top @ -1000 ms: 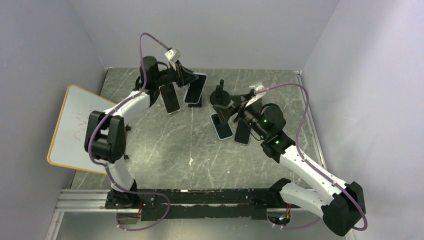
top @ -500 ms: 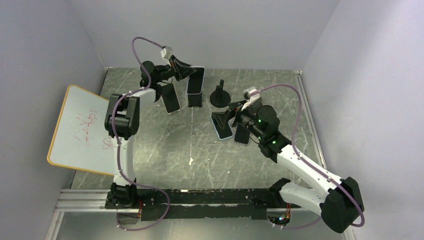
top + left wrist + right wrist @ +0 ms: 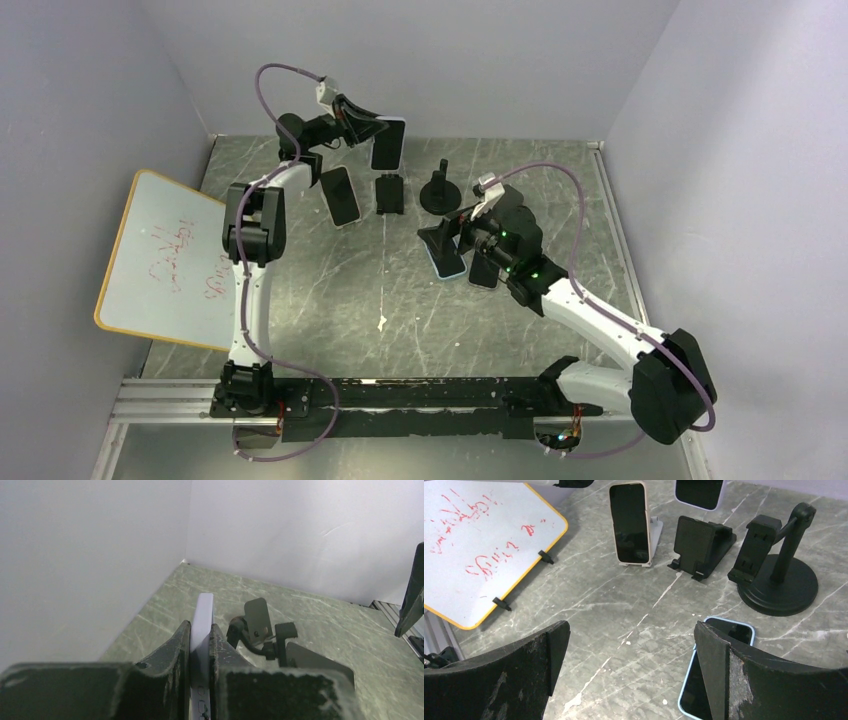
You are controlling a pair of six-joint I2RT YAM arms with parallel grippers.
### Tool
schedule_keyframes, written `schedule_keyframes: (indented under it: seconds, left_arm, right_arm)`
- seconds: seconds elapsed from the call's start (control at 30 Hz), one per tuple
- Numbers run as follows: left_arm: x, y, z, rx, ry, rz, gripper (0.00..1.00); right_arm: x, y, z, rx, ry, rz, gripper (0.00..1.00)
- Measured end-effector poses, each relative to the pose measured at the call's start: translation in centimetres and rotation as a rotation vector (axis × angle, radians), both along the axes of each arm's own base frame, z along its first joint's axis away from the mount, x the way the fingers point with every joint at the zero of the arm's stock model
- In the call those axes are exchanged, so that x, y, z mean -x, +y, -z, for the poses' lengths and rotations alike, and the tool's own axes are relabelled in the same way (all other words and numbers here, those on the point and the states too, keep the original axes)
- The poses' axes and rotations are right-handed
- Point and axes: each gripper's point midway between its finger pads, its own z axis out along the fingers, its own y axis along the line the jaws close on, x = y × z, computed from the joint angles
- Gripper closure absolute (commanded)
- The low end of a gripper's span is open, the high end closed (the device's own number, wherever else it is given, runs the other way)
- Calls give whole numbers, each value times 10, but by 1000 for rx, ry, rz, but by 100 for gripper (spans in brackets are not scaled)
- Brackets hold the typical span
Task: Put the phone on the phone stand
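My left gripper [image 3: 368, 126] is shut on a white-edged phone [image 3: 388, 143] and holds it upright in the air, near the back wall, above the empty black folding stand [image 3: 390, 194]. In the left wrist view the phone's thin edge [image 3: 203, 615] sits clamped in the left gripper [image 3: 200, 632], with the stand [image 3: 257, 625] below and ahead. My right gripper [image 3: 442, 240] is open and empty, well above a blue-cased phone [image 3: 448, 258] lying flat. In the right wrist view the right gripper [image 3: 631, 635] is spread wide, with the blue phone [image 3: 729, 632] beside the right finger.
A second phone [image 3: 340, 195] leans on a white stand, also in the right wrist view [image 3: 629, 522]. A round-base clamp stand [image 3: 440, 190] stands mid-table. Another phone [image 3: 484, 270] lies flat by the blue one. A whiteboard [image 3: 160, 255] lies at the left.
My left gripper has carried the phone back, away from the black folding stand. My right gripper has shifted a little left and lower over the blue phone.
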Motion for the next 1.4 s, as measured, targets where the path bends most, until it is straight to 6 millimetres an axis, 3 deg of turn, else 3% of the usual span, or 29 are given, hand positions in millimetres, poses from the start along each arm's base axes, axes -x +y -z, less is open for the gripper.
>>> schedule_keyframes:
  seconds: [0.23, 0.33, 0.5, 0.8, 1.03, 1.07, 1.17, 1.27, 1.4]
  left_arm:
    - [-9, 18, 31, -38, 62, 29, 95]
    - [-7, 23, 35, -22, 85, 38, 95]
    - [-6, 33, 26, 17, 82, 40, 95]
    - [-12, 70, -12, 118, 75, -14, 95]
    - [20, 63, -1, 110, 214, 7, 95]
    - [25, 60, -1, 106, 220, 15, 95]
    - [33, 52, -5, 97, 230, 46, 95]
    - [41, 44, -10, 88, 232, 75, 95]
    - [54, 39, -16, 65, 232, 108, 95]
  right_arm:
    - [-6, 5, 1, 1, 11, -9, 0]
    - [-7, 9, 1, -2, 13, -17, 0]
    - [-11, 13, 6, -4, 29, -25, 0]
    - [-11, 19, 9, -22, 48, -49, 0]
    - [-15, 25, 14, -21, 55, -65, 4]
    - [-18, 28, 14, -15, 55, -70, 7]
    - [-36, 40, 8, 3, 35, -94, 31]
    - [-63, 53, -12, -8, -6, -125, 36]
    - [-115, 66, -49, -19, -88, -175, 39]
